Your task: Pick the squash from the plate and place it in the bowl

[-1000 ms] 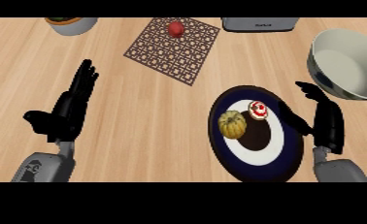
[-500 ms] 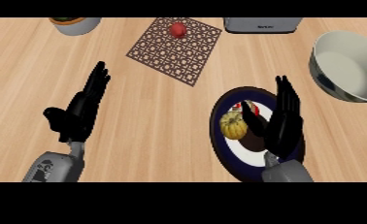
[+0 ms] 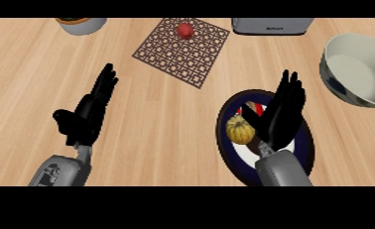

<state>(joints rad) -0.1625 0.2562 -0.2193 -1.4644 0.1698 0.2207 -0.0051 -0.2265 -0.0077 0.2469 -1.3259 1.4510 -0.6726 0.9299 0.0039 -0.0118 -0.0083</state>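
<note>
On plate [image 3: 227, 154], squash [image 3: 240, 130] just left of right robot hand [image 3: 282, 118]; fingers straight, holding nothing

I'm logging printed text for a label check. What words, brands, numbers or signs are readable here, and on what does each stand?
Grey appliance at the counter's far edge: one small dark marking on its front, too small to read.
Plate, bowl, squash, patterned mat: no text visible on any of them.
</note>
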